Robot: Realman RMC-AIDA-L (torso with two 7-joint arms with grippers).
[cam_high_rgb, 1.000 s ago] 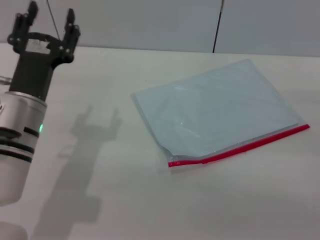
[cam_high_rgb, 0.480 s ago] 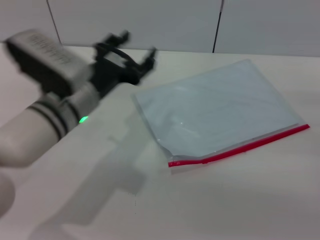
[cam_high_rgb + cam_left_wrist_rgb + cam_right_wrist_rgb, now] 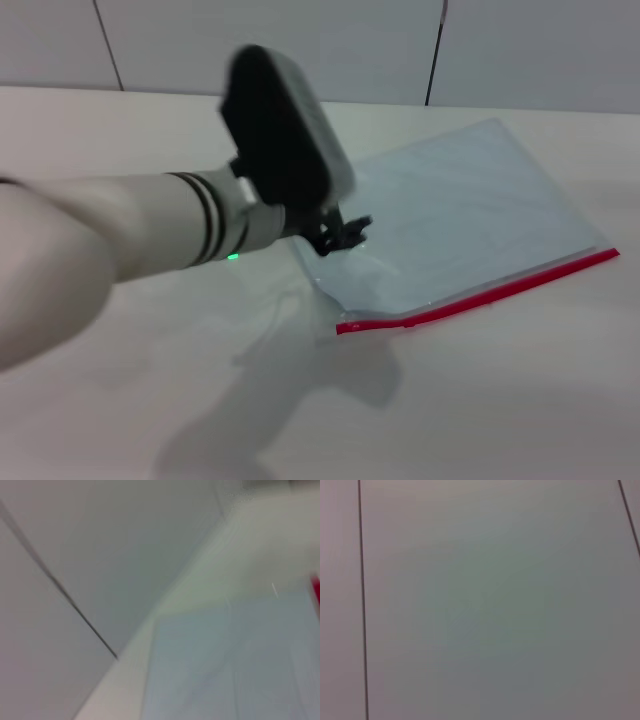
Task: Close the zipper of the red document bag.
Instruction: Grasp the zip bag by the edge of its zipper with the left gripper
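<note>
The red document bag (image 3: 450, 220) lies flat on the white table, a translucent pale blue-grey pouch. Its zipper (image 3: 480, 295) is the bright red strip along the near long edge. My left arm reaches in from the left, and my left gripper (image 3: 343, 233) hovers over the bag's left corner, mostly hidden behind the black wrist housing (image 3: 280, 130). The left wrist view shows the bag (image 3: 225, 670) close below, with a sliver of red zipper (image 3: 315, 587) at one side. My right gripper is out of view; the right wrist view shows only a wall.
The white table (image 3: 480, 400) stretches around the bag. A grey panelled wall (image 3: 530, 50) runs along the table's far edge, with a dark seam (image 3: 434, 55) behind the bag.
My left arm has swung from the far left corner of the table rightward and down, so its gripper is now over the bag's left corner. The bag has not moved.
</note>
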